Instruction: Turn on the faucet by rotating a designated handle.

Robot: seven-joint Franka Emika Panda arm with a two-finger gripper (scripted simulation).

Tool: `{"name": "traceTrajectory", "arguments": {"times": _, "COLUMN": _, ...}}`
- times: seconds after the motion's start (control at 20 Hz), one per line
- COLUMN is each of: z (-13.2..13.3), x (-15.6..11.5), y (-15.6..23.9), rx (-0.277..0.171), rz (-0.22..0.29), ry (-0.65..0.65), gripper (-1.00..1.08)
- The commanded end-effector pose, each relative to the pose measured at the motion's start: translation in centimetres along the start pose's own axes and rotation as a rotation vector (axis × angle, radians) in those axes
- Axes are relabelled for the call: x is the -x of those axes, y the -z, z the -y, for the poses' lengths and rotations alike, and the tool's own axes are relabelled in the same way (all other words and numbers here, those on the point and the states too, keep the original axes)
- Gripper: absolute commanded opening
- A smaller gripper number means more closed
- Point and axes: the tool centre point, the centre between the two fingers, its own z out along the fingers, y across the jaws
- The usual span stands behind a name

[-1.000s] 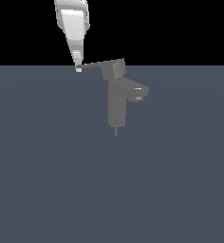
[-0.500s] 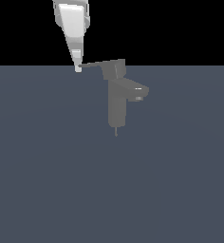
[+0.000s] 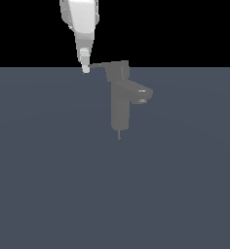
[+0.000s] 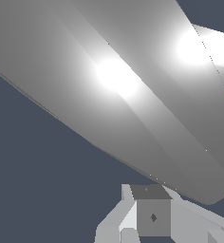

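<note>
Hovering at the free end of the handle [image 3: 103,65], which points to the exterior view's left atop the faucet [image 3: 121,104] on the surface [image 3: 48,170], the pincer [image 3: 86,68], its clench untellable, seems yet to complete the turn

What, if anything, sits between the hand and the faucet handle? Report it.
Nothing visible does. In the exterior view the hand is right at the free end of the handle atop the faucet, with no other object near them. Actual contact cannot be confirmed.
</note>
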Motion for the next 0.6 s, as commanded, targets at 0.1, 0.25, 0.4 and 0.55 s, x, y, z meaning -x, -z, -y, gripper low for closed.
{"name": "traceTrajectory", "arguments": {"times": 0.1, "z": -1.6, "x": -2.0, "y": 0.3, "rx": -0.002, "rz": -0.002, "ry": -0.015, "gripper": -1.0}}
{"name": "traceTrajectory", "arguments": {"times": 0.25, "z": -2.5, "x": -2.8, "y": 0.3, "rx": -0.002, "rz": -0.002, "ry": -0.015, "gripper": -1.0}}
{"name": "traceTrajectory", "arguments": {"times": 0.4, "z": -3.5, "x": -3.6, "y": 0.4, "rx": -0.003, "rz": -0.002, "ry": -0.015, "gripper": -1.0}}
{"name": "traceTrajectory", "arguments": {"times": 0.55, "z": -4.4, "x": -4.4, "y": 0.4, "rx": -0.004, "rz": -0.003, "ry": -0.015, "gripper": -1.0}}
